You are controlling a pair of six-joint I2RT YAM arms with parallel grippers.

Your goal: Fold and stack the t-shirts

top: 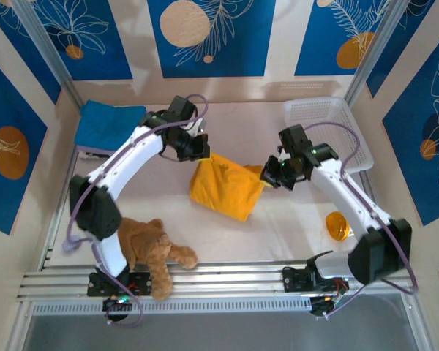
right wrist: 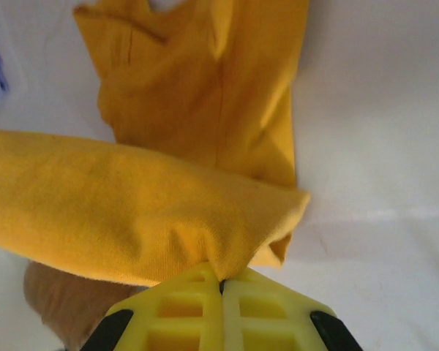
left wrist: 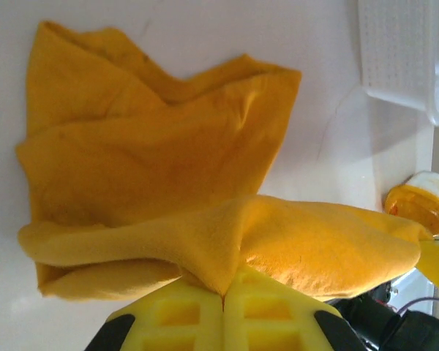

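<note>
A mustard-orange t-shirt (top: 227, 186) hangs over the middle of the white table, held up by two of its corners. My left gripper (top: 203, 152) is shut on its left corner, the cloth pinched between the yellow fingers (left wrist: 183, 311) in the left wrist view. Shut on the right corner (right wrist: 263, 234) is my right gripper (top: 267, 175). The rest of the shirt (left wrist: 146, 139) hangs down below. A folded blue t-shirt (top: 106, 124) rests at the far left, on top of a pale lilac one (top: 95, 151) whose edge peeks out.
A white plastic basket (top: 329, 121) stands at the far right. A small orange cup (top: 338, 224) lies near the right arm. A brown plush teddy (top: 150, 248) sprawls at the near left, over the front rail.
</note>
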